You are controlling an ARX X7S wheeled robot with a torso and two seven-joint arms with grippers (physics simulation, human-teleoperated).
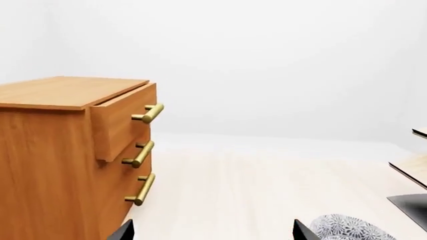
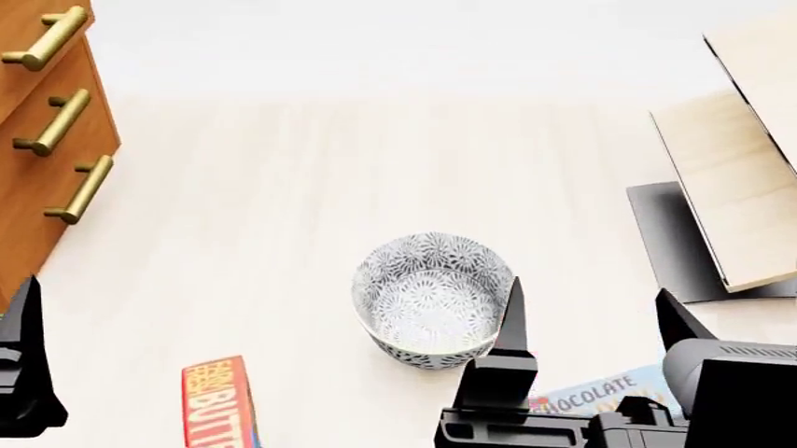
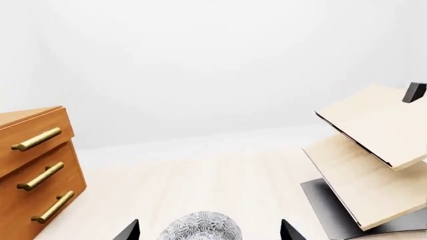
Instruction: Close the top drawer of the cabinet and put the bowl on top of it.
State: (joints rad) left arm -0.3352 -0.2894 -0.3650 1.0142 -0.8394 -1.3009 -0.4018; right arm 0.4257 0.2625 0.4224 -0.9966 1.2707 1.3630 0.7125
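The reddish-brown cabinet [image 1: 47, 165] stands on the pale table, seen at the head view's upper left as the cabinet [image 2: 50, 140]. Its top drawer [image 1: 119, 125] sticks out past the lower fronts, brass handle [image 1: 148, 114] forward. The grey-white floral bowl [image 2: 432, 299] sits upright mid-table. My right gripper [image 2: 595, 322] is open just right of it, one finger [image 2: 510, 322] by the rim. In the right wrist view the bowl [image 3: 200, 227] lies low, ahead of the open right gripper [image 3: 208, 235]. My left gripper [image 1: 213, 235] is open and empty, short of the cabinet.
A pale light-wood shelf structure [image 2: 734, 168] on a black base [image 2: 673, 243] stands at the right. A butter box [image 2: 222, 406] lies near the front left of the bowl. A chocolate box [image 2: 598, 397] lies under my right arm.
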